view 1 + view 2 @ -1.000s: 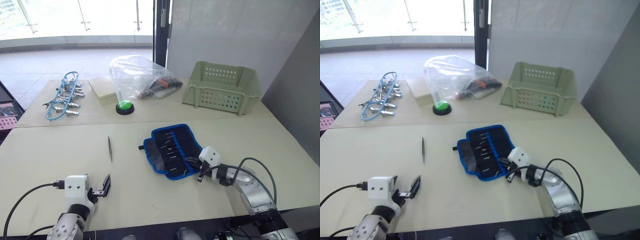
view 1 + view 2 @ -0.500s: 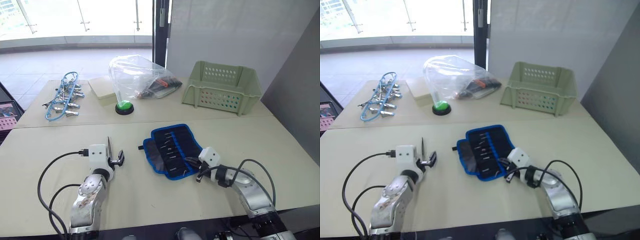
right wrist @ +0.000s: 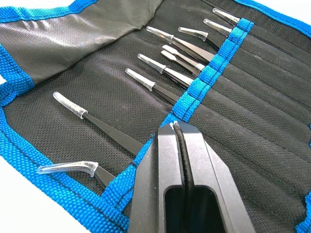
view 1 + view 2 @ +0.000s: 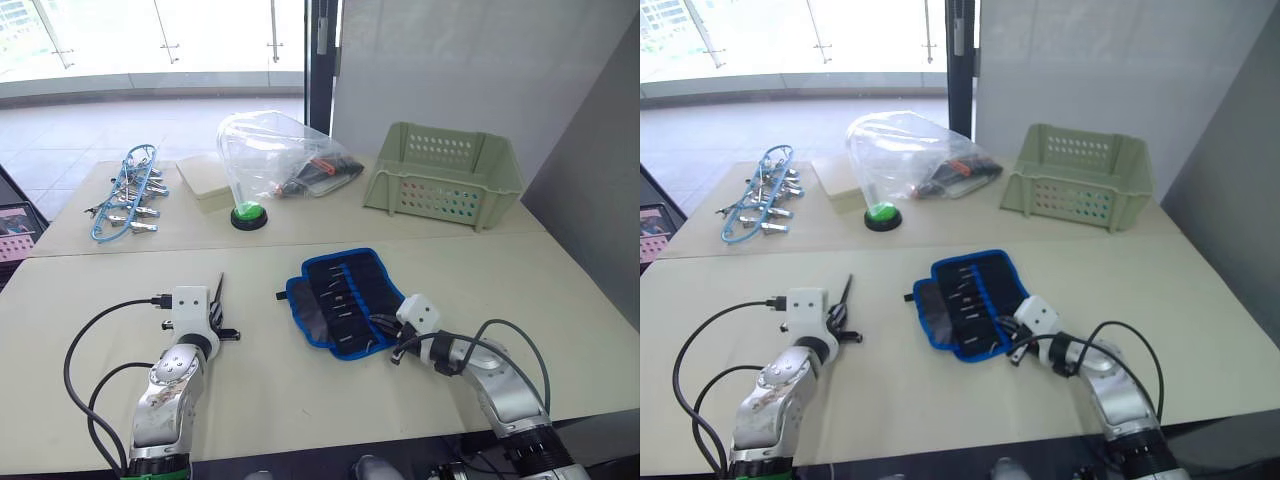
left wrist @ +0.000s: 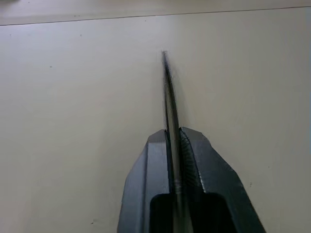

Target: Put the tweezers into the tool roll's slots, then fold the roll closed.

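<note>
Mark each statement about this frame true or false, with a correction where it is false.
1. The left gripper is shut on a black tweezer. True.
2. The tool roll lies folded closed. False: it lies open, with tweezers in its slots.
3. The right gripper is at the roll's blue edge, jaws shut. True.
4. The green basket holds the tool roll. False: the roll lies on the table, nearer the robot than the basket.
5. The clips with blue cord lie on the roll. False: they lie at the table's far left.
</note>
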